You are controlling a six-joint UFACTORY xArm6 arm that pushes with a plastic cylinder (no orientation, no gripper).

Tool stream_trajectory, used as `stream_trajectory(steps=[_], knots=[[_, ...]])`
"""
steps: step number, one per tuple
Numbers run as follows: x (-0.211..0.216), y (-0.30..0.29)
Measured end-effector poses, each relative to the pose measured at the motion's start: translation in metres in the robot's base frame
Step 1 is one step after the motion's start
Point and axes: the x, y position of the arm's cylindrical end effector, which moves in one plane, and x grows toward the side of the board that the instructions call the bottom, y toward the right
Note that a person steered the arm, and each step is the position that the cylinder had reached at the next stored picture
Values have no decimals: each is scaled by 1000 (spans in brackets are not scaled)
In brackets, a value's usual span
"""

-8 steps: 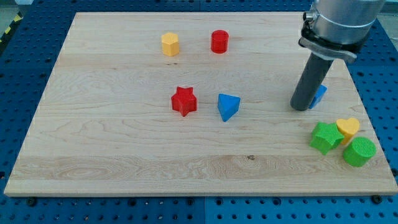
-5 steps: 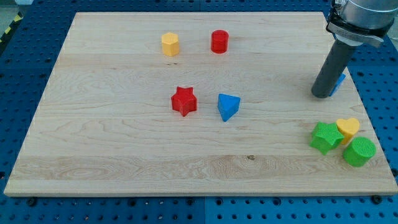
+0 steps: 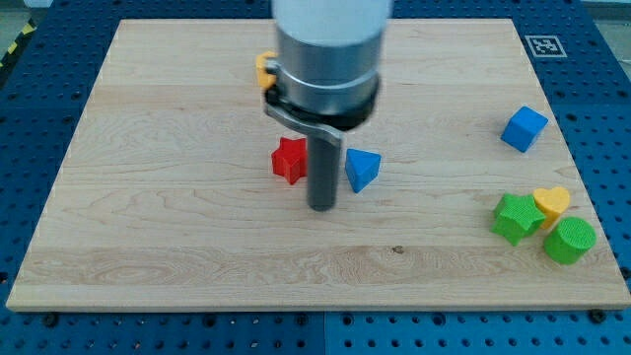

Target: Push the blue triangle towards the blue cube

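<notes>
Approach step: my tip set down mid-frame, just lower-left of the blue plastic triangle. No fingers here. Next, a rightward shove toward the blue plastic cube at right.

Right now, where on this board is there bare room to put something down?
The view's left side and the whole bottom strip of the board are bare. Crowded spots: my tip between red star and blue triangle, and the green-yellow cluster bottom right.
</notes>
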Motion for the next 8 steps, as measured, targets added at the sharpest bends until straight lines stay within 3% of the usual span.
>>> stream_trajectory(steps=[1, 4, 6, 8], knots=[[-9, -3], [-23, 82], [-48, 90], [-62, 137]])
